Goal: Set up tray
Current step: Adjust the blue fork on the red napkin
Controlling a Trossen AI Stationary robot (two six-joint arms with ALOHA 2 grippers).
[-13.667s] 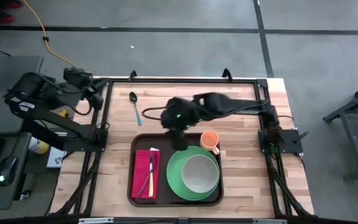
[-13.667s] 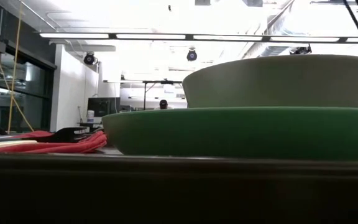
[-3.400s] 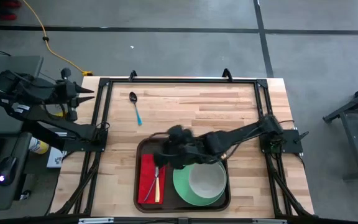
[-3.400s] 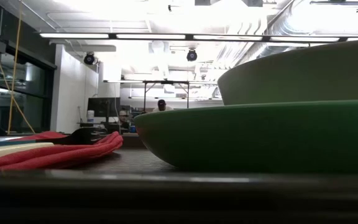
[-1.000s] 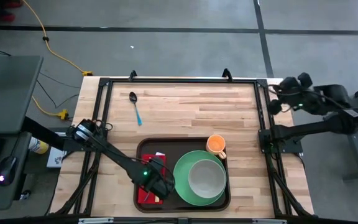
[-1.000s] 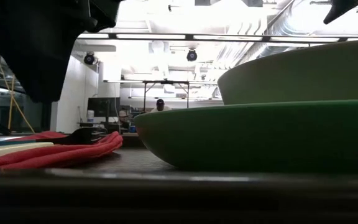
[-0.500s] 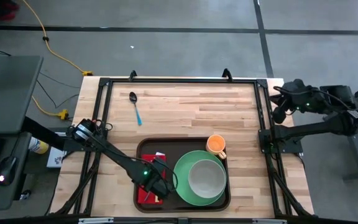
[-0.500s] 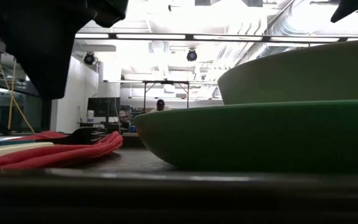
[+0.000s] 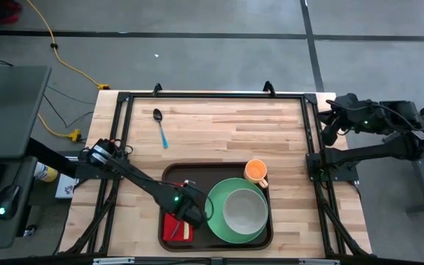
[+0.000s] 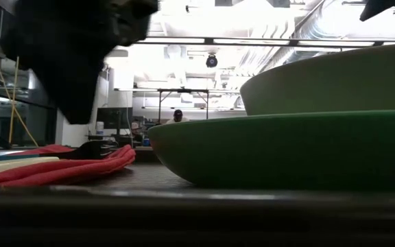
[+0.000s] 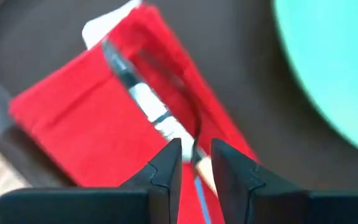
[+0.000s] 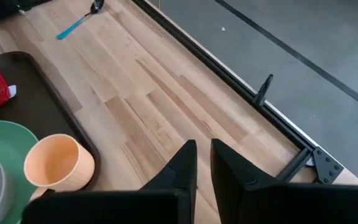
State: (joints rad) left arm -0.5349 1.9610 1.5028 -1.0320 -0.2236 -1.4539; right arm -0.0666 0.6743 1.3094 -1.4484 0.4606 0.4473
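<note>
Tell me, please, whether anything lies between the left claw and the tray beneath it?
Yes. The left claw hovers over the tray's left part, where a red napkin with a utensil on it covers the tray floor directly below the fingers.

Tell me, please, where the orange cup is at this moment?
In the high view the orange cup stands on the tray, near its far right corner, right beside the green plate.

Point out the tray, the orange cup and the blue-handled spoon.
tray (image 9: 210,171), high view, on its bare far strip beside the cup.
orange cup (image 9: 255,171), high view, on its open top.
blue-handled spoon (image 9: 162,134), high view, on the blue handle.
</note>
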